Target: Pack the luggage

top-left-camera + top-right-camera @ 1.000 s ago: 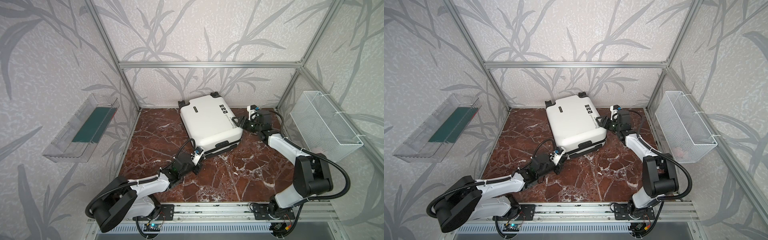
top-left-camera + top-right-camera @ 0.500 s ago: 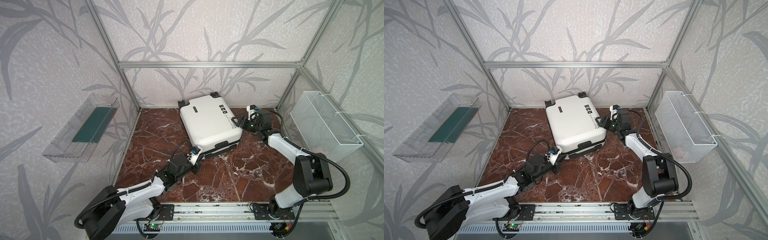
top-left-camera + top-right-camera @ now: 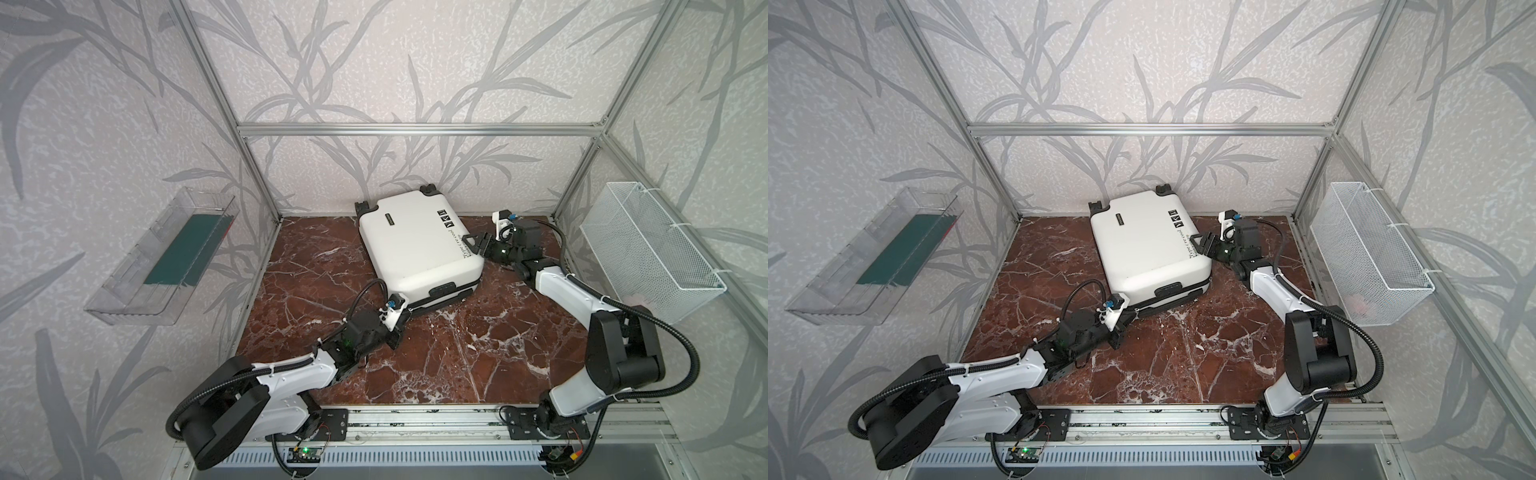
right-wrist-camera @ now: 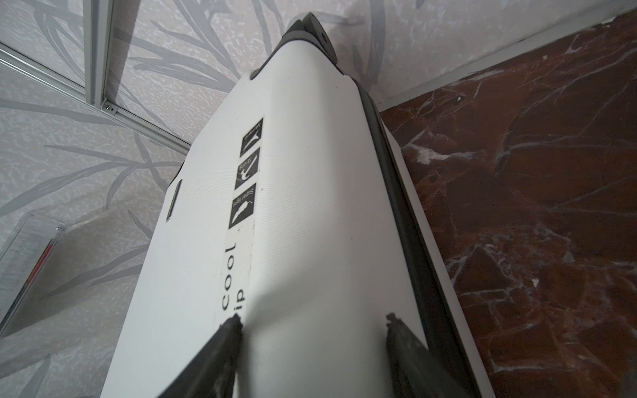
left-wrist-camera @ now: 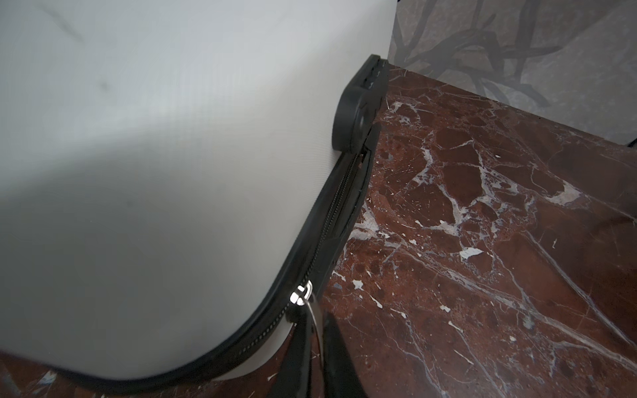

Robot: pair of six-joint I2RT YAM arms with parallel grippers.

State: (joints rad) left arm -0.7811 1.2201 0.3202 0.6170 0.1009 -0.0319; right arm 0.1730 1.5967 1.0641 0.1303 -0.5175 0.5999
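well out beyond the left claw's outer side, a clear plastic wall tray holds a flat dark green sheet, so that piece is not in the luggage. the left claw sits low over the red-brown marble floor at the near corner of the white hard-shell luggage. its black fingers are almost together around the silver ring zipper pull; whether they pinch it i cannot tell. the luggage lies flat with its lid down between the two claws, so zipping looks like the step in hand. the black zipper seam ahead of the pull may be unclosed, though the view is dim. the right claw stands wide open, tips on the shell's top. past it hangs a white wire mesh basket.
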